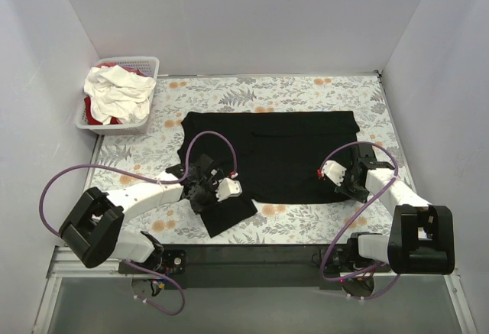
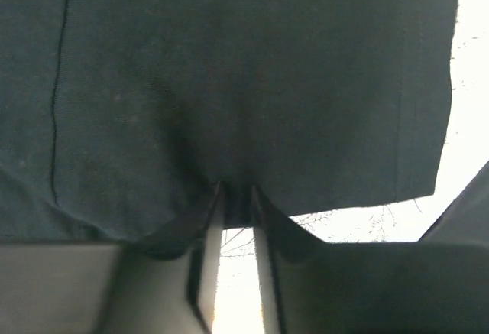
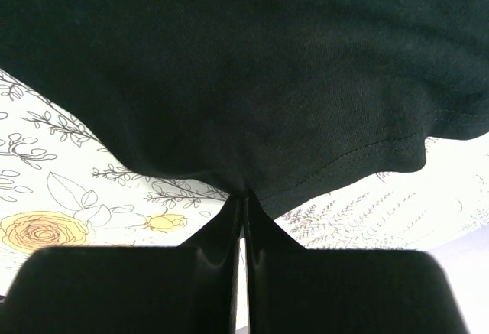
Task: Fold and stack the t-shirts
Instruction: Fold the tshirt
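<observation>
Black t-shirt [image 1: 283, 154] spread flat on the floral table [image 1: 306, 89], gripped at its near edge by both arms.
Its long axis runs left to right, and most of the cloth lies beyond both grippers. The basket [image 1: 145, 65] at far left holds white and red t-shirts [image 1: 118, 89]. Right gripper [image 3: 244, 194] is clamped on the near-right hem. The left gripper [image 2: 235, 192], narrow, seems to nip the near-left edge.

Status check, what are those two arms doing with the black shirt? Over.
Right fingers shut on black t-shirt hem. Left fingers pinching its near edge too. Nothing in the way.
</observation>
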Tool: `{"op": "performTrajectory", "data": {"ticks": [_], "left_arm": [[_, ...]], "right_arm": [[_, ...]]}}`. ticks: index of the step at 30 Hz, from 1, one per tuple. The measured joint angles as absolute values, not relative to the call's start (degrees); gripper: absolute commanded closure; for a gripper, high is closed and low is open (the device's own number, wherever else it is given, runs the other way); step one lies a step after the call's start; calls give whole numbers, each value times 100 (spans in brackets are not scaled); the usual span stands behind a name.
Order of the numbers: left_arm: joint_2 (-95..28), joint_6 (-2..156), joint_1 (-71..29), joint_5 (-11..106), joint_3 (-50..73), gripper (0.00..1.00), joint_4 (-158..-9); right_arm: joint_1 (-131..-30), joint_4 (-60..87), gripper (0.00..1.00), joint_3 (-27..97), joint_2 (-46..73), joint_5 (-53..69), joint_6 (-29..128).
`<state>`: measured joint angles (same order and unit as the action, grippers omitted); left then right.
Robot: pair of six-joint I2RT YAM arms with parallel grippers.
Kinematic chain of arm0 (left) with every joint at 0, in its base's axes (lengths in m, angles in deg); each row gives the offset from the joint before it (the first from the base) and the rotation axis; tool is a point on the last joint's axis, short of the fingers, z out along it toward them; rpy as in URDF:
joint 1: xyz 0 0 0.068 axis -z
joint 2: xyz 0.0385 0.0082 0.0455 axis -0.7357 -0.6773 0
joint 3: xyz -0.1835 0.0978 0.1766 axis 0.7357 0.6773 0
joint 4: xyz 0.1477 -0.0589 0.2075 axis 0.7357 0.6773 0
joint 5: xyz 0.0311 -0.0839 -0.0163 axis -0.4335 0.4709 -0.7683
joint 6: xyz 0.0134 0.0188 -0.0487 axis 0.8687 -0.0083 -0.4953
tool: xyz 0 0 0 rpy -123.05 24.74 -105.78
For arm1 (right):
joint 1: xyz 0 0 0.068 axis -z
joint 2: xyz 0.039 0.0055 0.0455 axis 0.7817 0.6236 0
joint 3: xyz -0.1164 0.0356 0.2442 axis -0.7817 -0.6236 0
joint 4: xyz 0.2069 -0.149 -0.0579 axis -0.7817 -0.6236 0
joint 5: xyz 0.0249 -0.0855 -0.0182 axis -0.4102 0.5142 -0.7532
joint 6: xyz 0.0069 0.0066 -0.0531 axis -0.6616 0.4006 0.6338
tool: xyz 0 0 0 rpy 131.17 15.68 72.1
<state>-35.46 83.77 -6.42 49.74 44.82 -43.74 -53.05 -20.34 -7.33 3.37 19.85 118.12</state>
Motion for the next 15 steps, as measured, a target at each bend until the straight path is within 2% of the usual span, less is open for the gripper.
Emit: {"op": "performTrajectory", "data": {"ticks": [1, 4, 9, 15], "left_arm": [[-3535, 8371, -637, 4926, 4486, 92, -4394], [-3472, 8318, -605, 4931, 4486, 100, -4280], [-3249, 8185, -565, 5036, 4440, 100, -3647], [-3044, 8034, -670, 5237, 3769, 100, -2945]], "right_arm": [[-5305, -2038, 99, -730, 335, 1976, 11812], [-5305, -2112, 99, -730, 273, 1919, 11814], [-5305, -2421, 99, -717, -168, 1788, 11854], [-5272, -2737, 99, -359, -441, 1653, 11948]]}}
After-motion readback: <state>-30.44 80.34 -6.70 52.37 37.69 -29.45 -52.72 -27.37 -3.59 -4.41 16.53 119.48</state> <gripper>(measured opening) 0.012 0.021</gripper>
